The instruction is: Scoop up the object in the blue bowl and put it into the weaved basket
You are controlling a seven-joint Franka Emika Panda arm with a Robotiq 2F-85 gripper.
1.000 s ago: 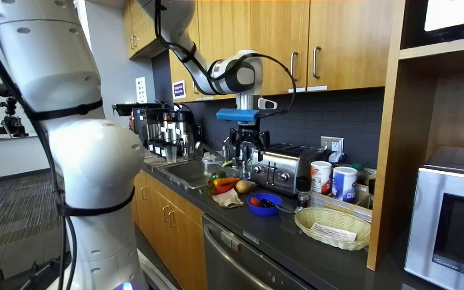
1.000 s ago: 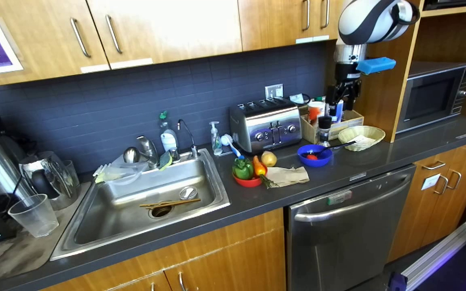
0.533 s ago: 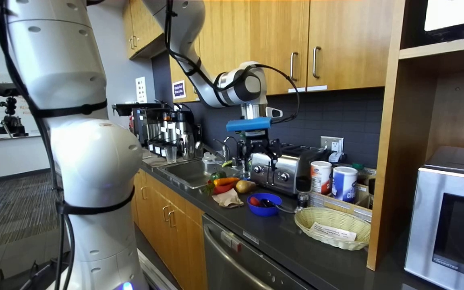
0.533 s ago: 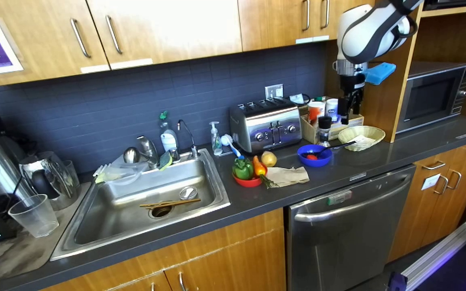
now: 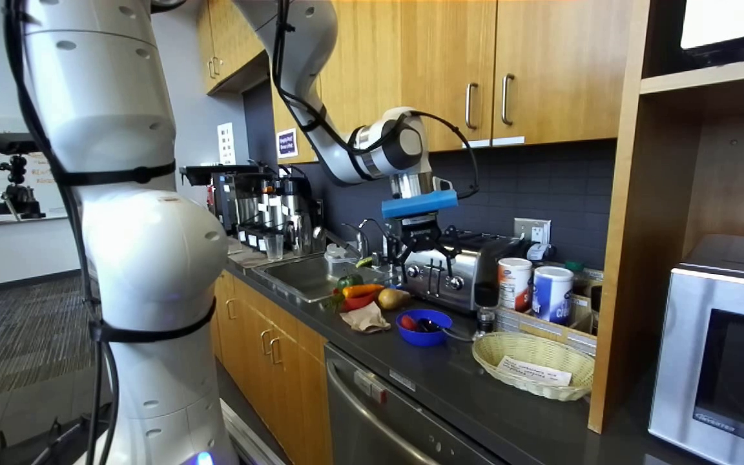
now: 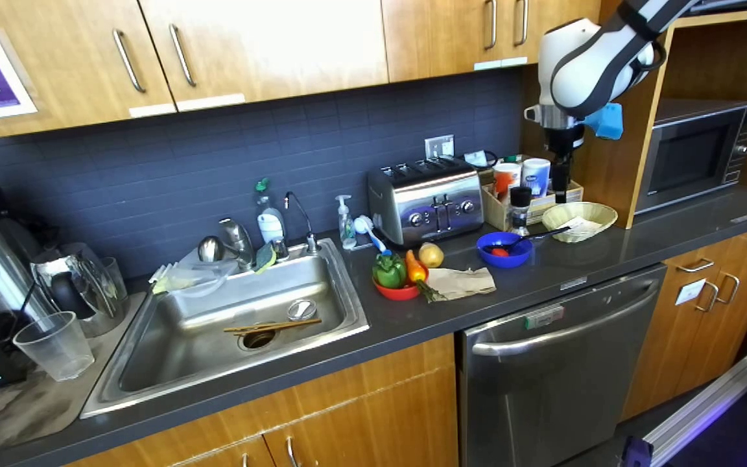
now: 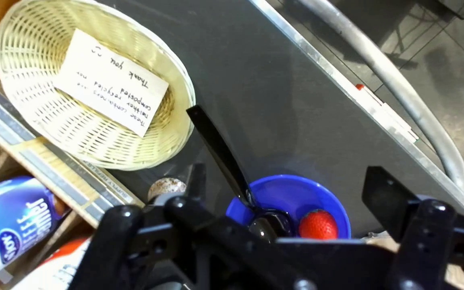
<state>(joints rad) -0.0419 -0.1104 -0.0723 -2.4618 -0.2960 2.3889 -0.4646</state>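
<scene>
The strawberry (image 7: 319,224), the object to be transferred, lay inside the blue bowl (image 7: 296,189) on the counter (image 7: 264,100). A black spoon (image 7: 228,169) shared the bowl: its head rested just beside the strawberry, and its handle sloped out over the bowl's rim towards the woven basket (image 7: 26,72). The basket stood near the bowl but apart from it, with a handwritten note (image 7: 113,82) lying inside; whether the handle's tip touched the basket could not be determined. The pincer (image 5: 427,266) hung above the level of the bowl and clear of it, its jaws spread with nothing between them.

The step in hand was inferred to be the approach to the spoon, before any grasp; scooping and transfer remained to be done. The next move appeared to call for a descent to the part of the handle outside the bowl, on the basket's side. Because the handle ran obliquely to the line between the jaws in the wrist view, some rotation was probably required before they closed across it. Once gripped, the spoon would have had to be worked beneath the strawberry, most likely by pressing the fruit against the bowl's wall, since it might otherwise have rolled away.
</scene>
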